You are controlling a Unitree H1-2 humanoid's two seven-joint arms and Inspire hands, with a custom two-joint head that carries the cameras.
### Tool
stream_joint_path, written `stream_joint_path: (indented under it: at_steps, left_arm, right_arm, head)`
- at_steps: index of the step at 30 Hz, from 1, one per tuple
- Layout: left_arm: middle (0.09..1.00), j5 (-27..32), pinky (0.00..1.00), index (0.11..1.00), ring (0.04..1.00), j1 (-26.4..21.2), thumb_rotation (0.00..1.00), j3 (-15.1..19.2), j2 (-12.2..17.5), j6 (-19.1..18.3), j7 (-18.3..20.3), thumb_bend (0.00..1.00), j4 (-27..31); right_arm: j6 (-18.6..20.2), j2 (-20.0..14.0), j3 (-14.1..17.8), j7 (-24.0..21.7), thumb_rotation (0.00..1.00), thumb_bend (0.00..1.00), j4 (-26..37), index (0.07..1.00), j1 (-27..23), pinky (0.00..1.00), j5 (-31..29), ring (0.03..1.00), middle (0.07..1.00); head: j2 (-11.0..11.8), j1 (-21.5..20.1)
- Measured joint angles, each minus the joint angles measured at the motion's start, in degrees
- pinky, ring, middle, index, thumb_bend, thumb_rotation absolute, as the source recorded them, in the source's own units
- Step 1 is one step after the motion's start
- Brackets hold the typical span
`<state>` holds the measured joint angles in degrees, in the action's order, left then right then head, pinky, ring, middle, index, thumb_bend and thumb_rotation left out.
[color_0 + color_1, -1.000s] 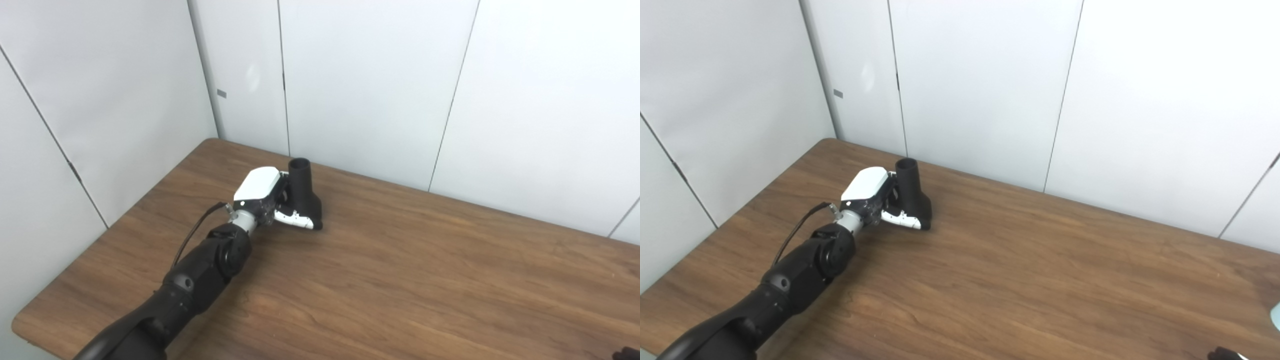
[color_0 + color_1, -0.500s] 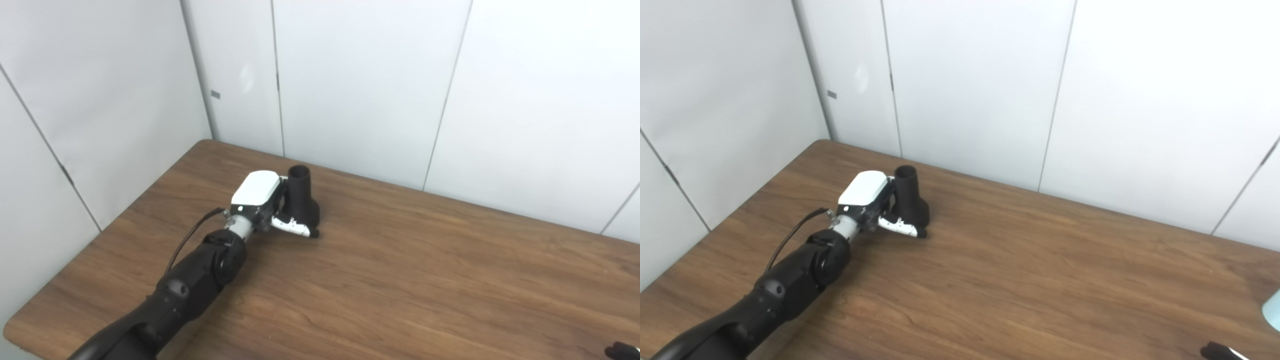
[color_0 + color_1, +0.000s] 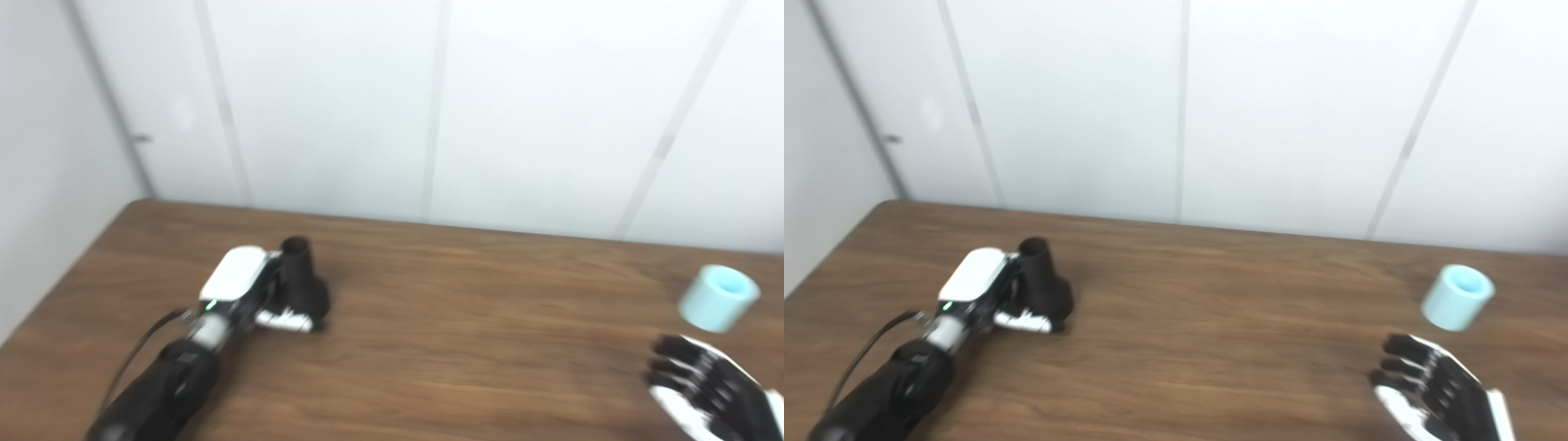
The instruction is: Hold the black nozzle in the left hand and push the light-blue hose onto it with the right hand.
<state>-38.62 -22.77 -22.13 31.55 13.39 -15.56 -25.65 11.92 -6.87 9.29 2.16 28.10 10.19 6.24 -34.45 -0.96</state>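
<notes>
- Left hand point(image 3: 257, 294) is wrapped around the black nozzle point(image 3: 301, 282) at the left part of the wooden table point(image 3: 465, 318), fingers closed against its flared base and its white back turned up.
- Standing upright on the tabletop, the black nozzle has its round open neck pointing up and its wider base down; the pictures are blurred, so the exact finger contact is hard to read.
- A black cable point(image 3: 863, 352) loops off the left wrist beside the dark forearm, which comes in from the bottom left corner.
- Right hand point(image 3: 1436, 392) hovers low at the bottom right, dark fingers point(image 3: 677, 355) spread apart and holding nothing.
- The light-blue hose point(image 3: 718, 298), a short pale cylinder with an open end, stands upright on the table near the right edge.
- It sits just beyond the right hand's fingertips, apart from them, and well apart from the nozzle across the tabletop.
- White wall panels point(image 3: 1286, 110) with thin seams stand behind the table.
</notes>
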Motion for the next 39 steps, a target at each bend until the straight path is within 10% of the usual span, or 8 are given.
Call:
stream_joint_path:
  at_steps: [11,13,18,26,39]
  left_arm:
    - [0.471,-1.7,0.09,0.484,0.132,0.7,0.0,-2.8,-2.2,2.5,2.9,0.53,4.2]
    - [0.249,-2.3,0.07,0.484,0.117,0.8,0.03,-3.7,-3.1,3.4,2.9,0.52,4.8]
    - [0.188,-5.0,0.06,0.483,0.107,0.8,0.04,-5.6,-5.4,5.2,1.8,0.52,5.4]
    - [0.259,-10.7,0.07,0.483,0.124,0.1,0.04,-8.7,-7.2,8.0,-0.4,0.52,6.1]
    - [0.471,-12.9,0.12,0.484,0.178,-1.2,0.0,-10.5,-8.6,10.1,-1.4,0.53,5.4]
  right_arm:
    - [-0.1,-0.1,0.8,1.5,0.0,0.25,1.4,0.629,-1.8,0.5,7.7,0.619,0.656]
    - [-0.6,-0.1,1.6,2.5,0.0,0.26,1.4,0.621,-2.4,0.49,8.0,0.609,0.646]
    - [-2.9,0.0,3.0,5.7,0.1,0.46,0.0,0.626,-4.3,0.51,11.4,0.625,0.652]
    - [-11.2,-0.4,6.0,12.2,0.33,0.75,-5.8,0.72,-8.1,0.6,14.1,0.721,0.741]
    - [-9.4,-1.6,8.0,16.2,0.42,0.9,-11.3,0.852,-16.1,0.74,21.6,0.84,0.85]
  head:
    - [0.3,-3.5]
    - [0.4,-4.5]
    - [0.8,-7.7]
    - [1.0,-10.8]
    - [1.8,-18.1]
